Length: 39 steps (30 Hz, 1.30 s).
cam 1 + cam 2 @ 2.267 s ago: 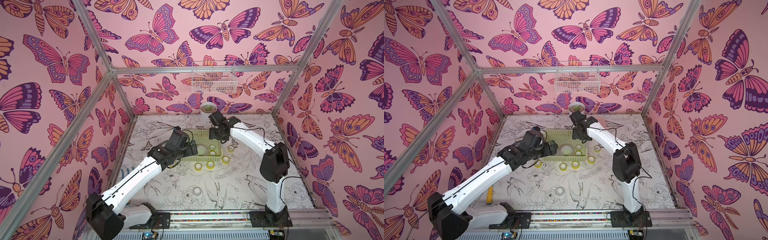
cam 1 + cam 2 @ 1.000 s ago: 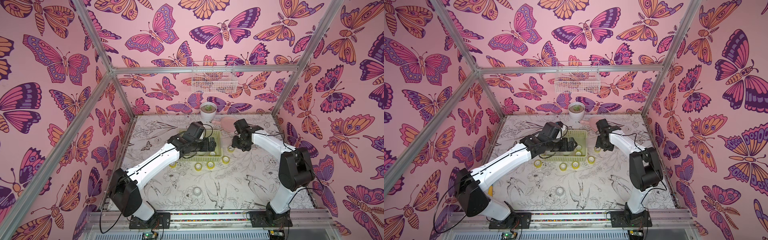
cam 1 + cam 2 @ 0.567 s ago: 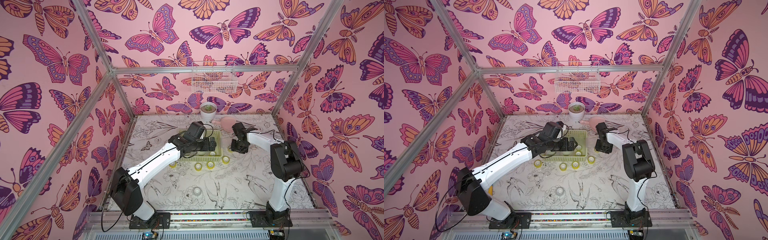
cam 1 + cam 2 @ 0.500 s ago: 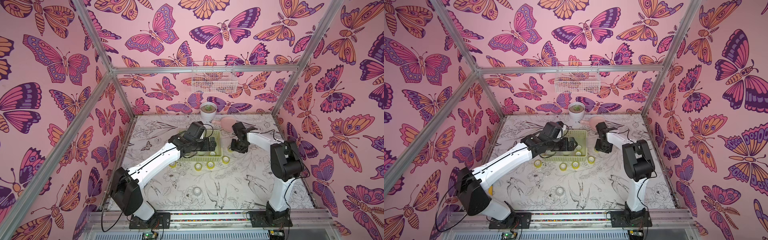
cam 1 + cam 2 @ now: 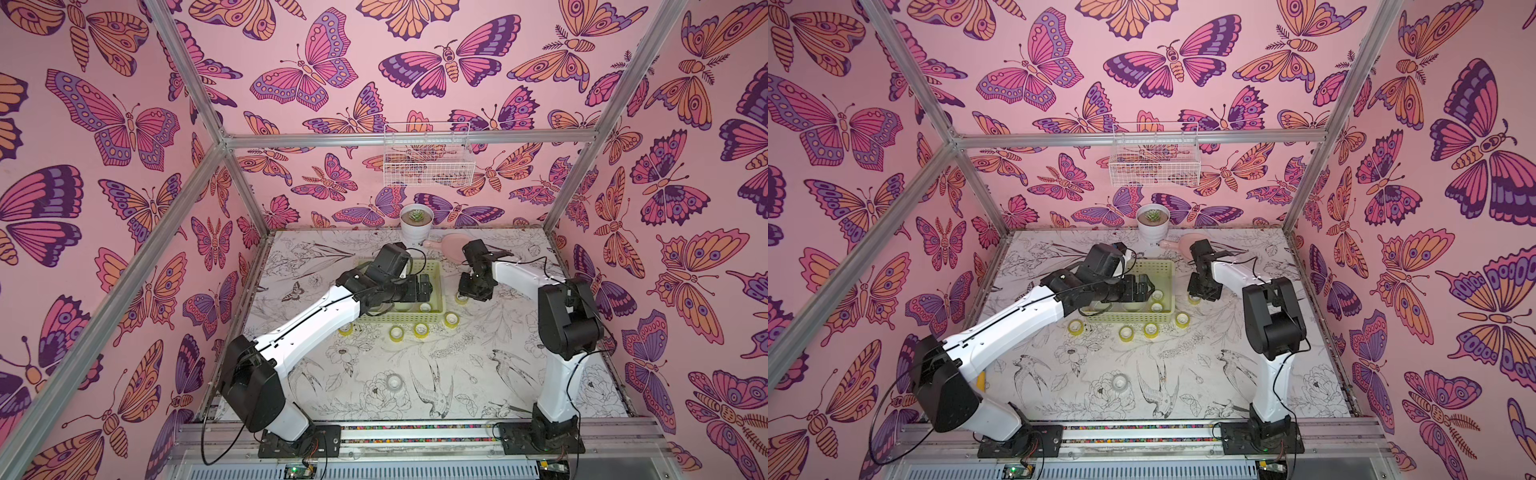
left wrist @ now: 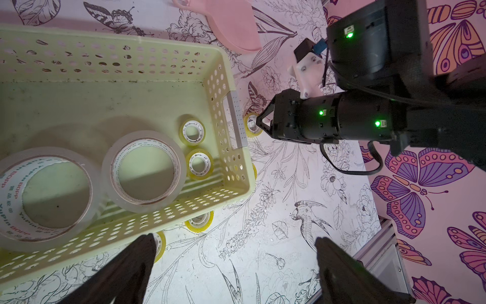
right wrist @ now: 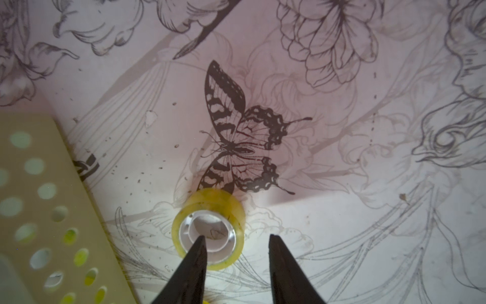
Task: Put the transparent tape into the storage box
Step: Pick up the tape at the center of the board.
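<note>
Now my left hand (image 6: 234, 238) hangs wide over the storage box (image 6: 105, 58); right hand (image 7: 236, 236), half-open, straddles 1 tape roll (image 7: 210, 202) at its 3 o'clock.

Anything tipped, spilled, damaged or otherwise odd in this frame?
Nothing looks damaged or spilled. In the storage box, one large roll may lean on the other large roll; hard to tell. Small yellow rolls outside lie flat.

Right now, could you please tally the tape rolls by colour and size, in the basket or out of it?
Small yellow tape rolls: 7
Large clear tape rolls: 2
Small clear tape roll: 1
Total: 10
</note>
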Each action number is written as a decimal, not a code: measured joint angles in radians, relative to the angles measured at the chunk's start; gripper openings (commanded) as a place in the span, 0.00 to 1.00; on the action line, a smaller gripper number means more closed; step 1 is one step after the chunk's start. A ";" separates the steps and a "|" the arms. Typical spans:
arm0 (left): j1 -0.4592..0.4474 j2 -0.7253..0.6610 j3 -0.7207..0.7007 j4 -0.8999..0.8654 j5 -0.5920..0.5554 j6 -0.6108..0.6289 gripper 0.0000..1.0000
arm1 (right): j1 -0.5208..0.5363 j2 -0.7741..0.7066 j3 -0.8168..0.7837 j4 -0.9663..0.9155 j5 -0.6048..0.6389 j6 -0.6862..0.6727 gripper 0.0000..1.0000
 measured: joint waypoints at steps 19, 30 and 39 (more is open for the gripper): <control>0.000 -0.005 -0.008 0.000 -0.012 -0.004 1.00 | -0.002 0.008 -0.015 -0.006 0.000 -0.001 0.06; 0.000 -0.103 -0.047 0.001 -0.149 -0.006 1.00 | 0.052 -0.127 0.111 -0.097 0.037 -0.021 0.05; 0.028 -0.211 -0.121 0.002 -0.244 -0.035 1.00 | 0.163 -0.098 0.339 -0.156 0.043 -0.051 0.06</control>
